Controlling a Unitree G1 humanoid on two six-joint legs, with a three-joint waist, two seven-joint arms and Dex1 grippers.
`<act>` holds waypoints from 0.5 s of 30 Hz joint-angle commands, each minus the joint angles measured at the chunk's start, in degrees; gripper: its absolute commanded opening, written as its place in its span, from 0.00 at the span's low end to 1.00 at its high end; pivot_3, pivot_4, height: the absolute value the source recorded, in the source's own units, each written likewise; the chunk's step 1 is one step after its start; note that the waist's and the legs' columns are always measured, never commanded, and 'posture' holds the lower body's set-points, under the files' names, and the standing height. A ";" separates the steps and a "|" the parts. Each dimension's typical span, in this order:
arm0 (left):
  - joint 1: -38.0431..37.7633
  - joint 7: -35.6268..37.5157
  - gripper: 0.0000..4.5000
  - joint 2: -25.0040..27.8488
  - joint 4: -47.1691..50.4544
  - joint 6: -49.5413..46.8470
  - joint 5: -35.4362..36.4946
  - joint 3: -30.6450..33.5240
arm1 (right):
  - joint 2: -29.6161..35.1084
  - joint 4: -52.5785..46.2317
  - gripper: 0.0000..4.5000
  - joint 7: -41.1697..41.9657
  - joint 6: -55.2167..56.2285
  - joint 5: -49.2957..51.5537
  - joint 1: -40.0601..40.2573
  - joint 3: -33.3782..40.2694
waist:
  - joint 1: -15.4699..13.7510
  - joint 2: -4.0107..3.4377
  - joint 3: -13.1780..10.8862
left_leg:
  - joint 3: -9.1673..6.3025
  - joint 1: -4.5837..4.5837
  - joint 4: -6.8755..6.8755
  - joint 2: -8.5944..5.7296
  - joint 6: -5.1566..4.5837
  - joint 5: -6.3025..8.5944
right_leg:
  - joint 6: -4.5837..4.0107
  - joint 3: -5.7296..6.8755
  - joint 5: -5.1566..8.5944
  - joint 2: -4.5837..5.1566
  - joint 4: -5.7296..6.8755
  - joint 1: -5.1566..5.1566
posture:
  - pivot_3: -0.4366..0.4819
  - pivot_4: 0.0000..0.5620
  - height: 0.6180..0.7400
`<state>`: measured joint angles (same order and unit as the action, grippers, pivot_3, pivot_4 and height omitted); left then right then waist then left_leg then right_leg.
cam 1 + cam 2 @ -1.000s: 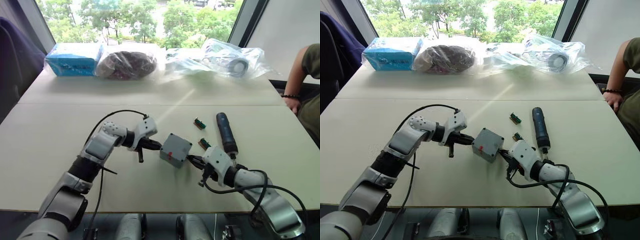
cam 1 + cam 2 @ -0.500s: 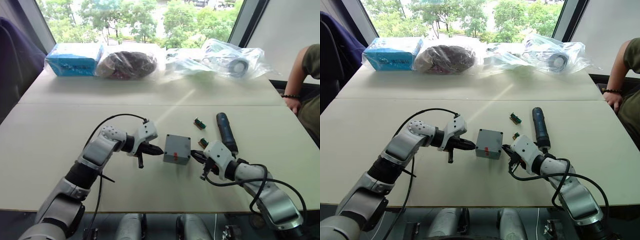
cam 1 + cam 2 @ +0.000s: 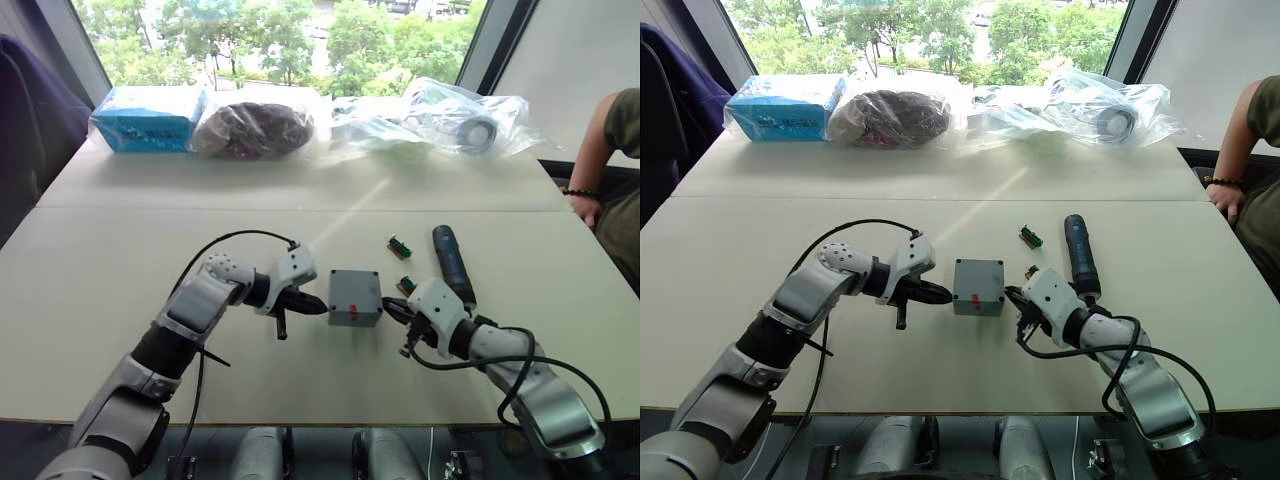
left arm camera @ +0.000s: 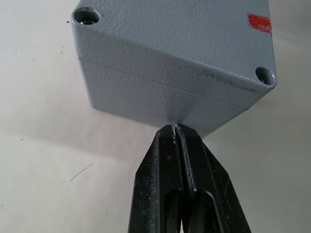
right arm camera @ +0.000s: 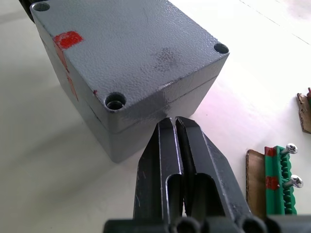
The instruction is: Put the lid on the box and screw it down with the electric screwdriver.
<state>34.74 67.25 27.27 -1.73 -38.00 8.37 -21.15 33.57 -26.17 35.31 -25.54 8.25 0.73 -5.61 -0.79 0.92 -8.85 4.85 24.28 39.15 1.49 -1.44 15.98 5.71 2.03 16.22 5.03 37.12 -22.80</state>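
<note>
The grey box (image 3: 355, 297) stands square on the table with the lid (image 5: 141, 53) seated on top, a seam running around below its rim. Empty screw holes show at the lid's corners, and a red mark sits on the top and front. My left gripper (image 3: 322, 307) is shut, its tip touching the box's left side at the seam. My right gripper (image 3: 385, 309) is shut too, its tip against the box's right side. The electric screwdriver (image 3: 452, 265) lies flat on the table behind my right gripper, untouched.
Two small green-brown parts (image 3: 400, 244) (image 3: 407, 286) holding screws lie between box and screwdriver. A blue carton (image 3: 148, 118) and plastic bags (image 3: 255, 128) line the far edge. A person's arm (image 3: 600, 160) rests at the right side of the table.
The box has turned from a skewed angle to square between my two shut grippers, which closed in on its sides. Over the last half second almost nothing moved.
</note>
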 commanded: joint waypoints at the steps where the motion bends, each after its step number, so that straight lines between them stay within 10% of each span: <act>1: 2.69 -1.11 0.00 0.50 -0.65 -0.93 1.92 3.31 | -0.36 -3.57 0.02 -1.22 -0.29 1.47 1.03 3.69 | -0.06 0.00 0.00 | 0.00 0.00 0.00 0.00 0.00 0.00 | 0.00 0.00 0.00 0.00 0.00 0.00 | 0.48 0.27 1.00; 8: 11.73 -14.83 0.00 -5.37 -7.22 -6.86 9.65 20.73 | -1.66 -13.16 0.02 -3.61 -6.60 8.82 6.86 15.21 | -0.08 0.01 -0.01 | -0.08 0.09 0.01 -0.02 0.00 0.00 | 0.01 0.05 -0.01 0.02 0.02 -0.04 | 0.48 0.27 1.00; 15: 12.07 -2.26 0.00 -2.12 2.13 -10.16 18.53 16.76 | -4.68 -14.12 0.13 -8.10 -13.58 12.81 8.74 19.25 | 0.11 -0.01 -0.01 | -0.04 0.05 -0.01 0.01 0.20 -0.11 | 0.01 0.03 -0.01 -0.01 0.02 -0.04 | 0.48 0.27 1.00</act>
<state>46.37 60.93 24.05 -3.63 -47.37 23.86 -3.10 29.10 -38.97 27.99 -38.62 19.80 9.78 12.32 -0.68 0.91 -8.86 4.82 24.33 39.14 1.50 -1.15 15.81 5.72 2.06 16.21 5.02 37.14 -22.83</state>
